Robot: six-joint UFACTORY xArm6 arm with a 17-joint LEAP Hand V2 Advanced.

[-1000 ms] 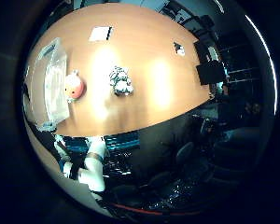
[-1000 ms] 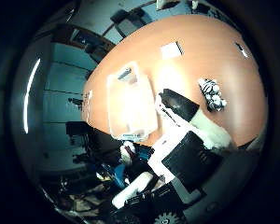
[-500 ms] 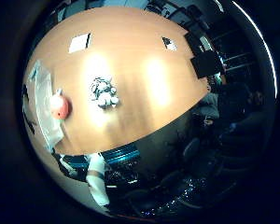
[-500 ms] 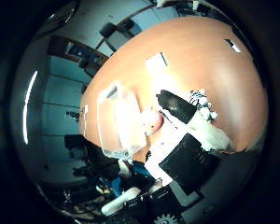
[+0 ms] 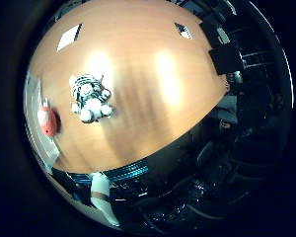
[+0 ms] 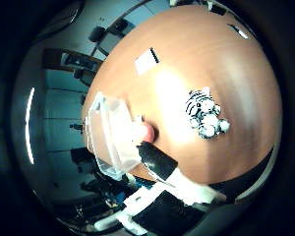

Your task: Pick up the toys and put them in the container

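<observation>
Nearest the palm, the hand (image 6: 160, 172) shows only as a black-tipped finger and white body parts reaching in over the table edge; it holds nothing, and whether its fingers are spread or curled cannot be told. Just past that fingertip lies a pink toy (image 6: 146, 132), on the table (image 6: 226, 73) and right against the outer wall of the clear container (image 6: 110, 137), not inside it as far as can be seen. Nothing can be made out inside the container. Farther out, well apart from both, a striped tiger toy (image 6: 204, 114) lies on the bare wood. Beyond it sit two white cards (image 6: 147, 61) near the far edge. By this showing neither toy is yet in the container, so both pickups appear to remain, and the hand is high above the table.
</observation>
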